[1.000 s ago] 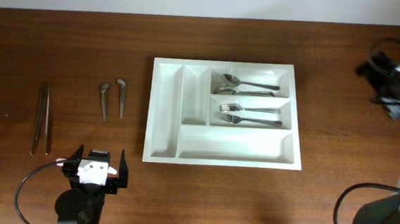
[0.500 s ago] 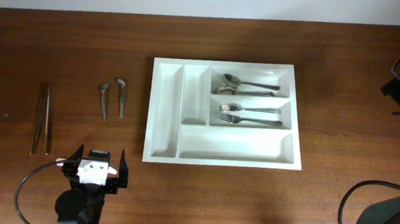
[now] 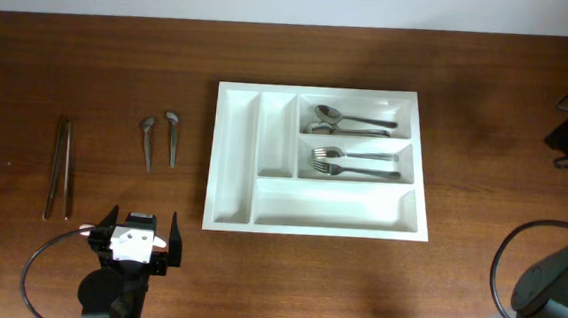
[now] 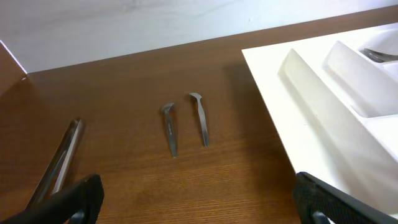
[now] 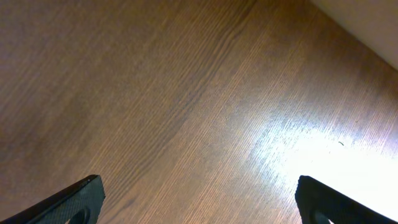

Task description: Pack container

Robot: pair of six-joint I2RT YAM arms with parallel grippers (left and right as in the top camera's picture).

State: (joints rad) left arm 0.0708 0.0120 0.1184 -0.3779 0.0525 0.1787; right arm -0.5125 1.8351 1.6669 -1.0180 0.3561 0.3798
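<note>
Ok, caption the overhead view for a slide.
White cutlery tray holding spoons and forks; two small utensils and long metal sticks lie on the table beside it.

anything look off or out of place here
Nothing spilled or broken. The tray sits square, spoons and forks sorted inside. Only oddity: four pieces lie loose on the table left of it, two short utensils and two long ones.

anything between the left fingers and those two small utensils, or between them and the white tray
Nothing visible: bare table lies between the open left fingers and the two small utensils, and between those and the container.
</note>
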